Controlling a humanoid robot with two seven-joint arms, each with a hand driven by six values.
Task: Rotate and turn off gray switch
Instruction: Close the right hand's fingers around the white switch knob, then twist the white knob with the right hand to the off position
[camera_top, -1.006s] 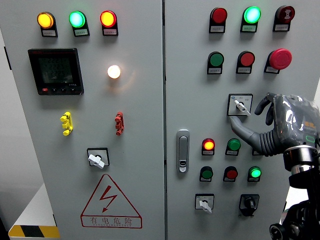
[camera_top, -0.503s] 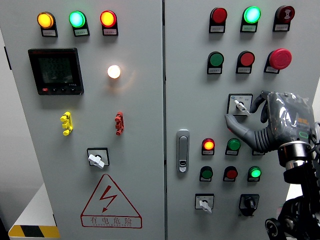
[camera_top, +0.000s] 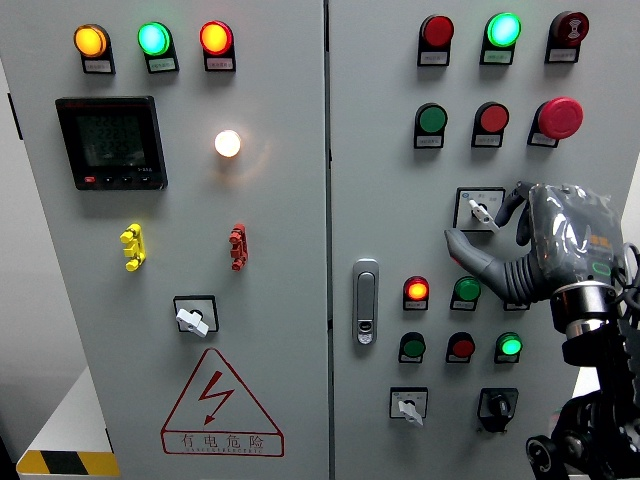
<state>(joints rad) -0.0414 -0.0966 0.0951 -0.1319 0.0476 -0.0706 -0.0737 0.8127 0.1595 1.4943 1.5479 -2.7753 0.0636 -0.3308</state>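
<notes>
The gray rotary switch (camera_top: 481, 210) sits on a square plate on the right cabinet door, its white-gray lever pointing down-right. My right hand (camera_top: 487, 225) comes up from the lower right and hovers just right of and below the switch. Its fingers are spread and hold nothing. The thumb (camera_top: 462, 245) reaches left under the switch plate, and the forefinger (camera_top: 516, 200) curls at the plate's right edge. The palm hides a button to the right of the green one (camera_top: 467, 290). The left arm does not show.
Two similar gray switches sit at the left door (camera_top: 192, 319) and the lower right door (camera_top: 408, 408), beside a black knob (camera_top: 497, 405). A red mushroom stop button (camera_top: 560, 117) is above the hand. The door handle (camera_top: 366, 300) stands to its left.
My right hand has shifted left toward the switch, with the thumb now farther under the plate and the forefinger closer to its right edge. The switch lever has not turned.
</notes>
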